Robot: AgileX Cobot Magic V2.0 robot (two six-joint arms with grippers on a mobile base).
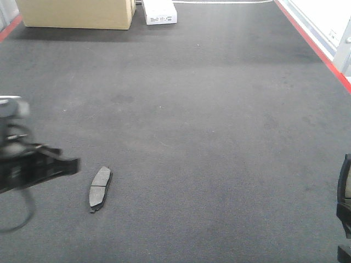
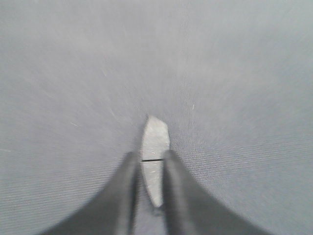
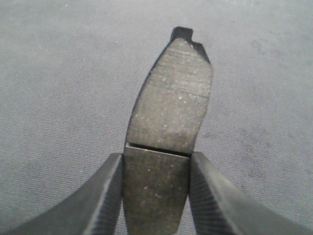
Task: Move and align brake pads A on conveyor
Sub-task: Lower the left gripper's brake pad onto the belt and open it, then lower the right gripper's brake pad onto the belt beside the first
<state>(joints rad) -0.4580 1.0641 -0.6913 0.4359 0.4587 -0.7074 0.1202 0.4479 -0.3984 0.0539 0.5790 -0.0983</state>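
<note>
One brake pad lies flat on the conveyor, at the near left. My left gripper hovers just left of it, blurred. In the left wrist view the same pad shows on the belt through the narrow gap of the left gripper, whose fingers touch nothing. My right gripper is shut on a second brake pad, clamped across its width just below the groove, with the tabbed end pointing away above the belt. In the front view only the right gripper's edge shows at the near right.
A cardboard box and a white box stand at the belt's far end. Red edge strips run along the right side and the far left.
</note>
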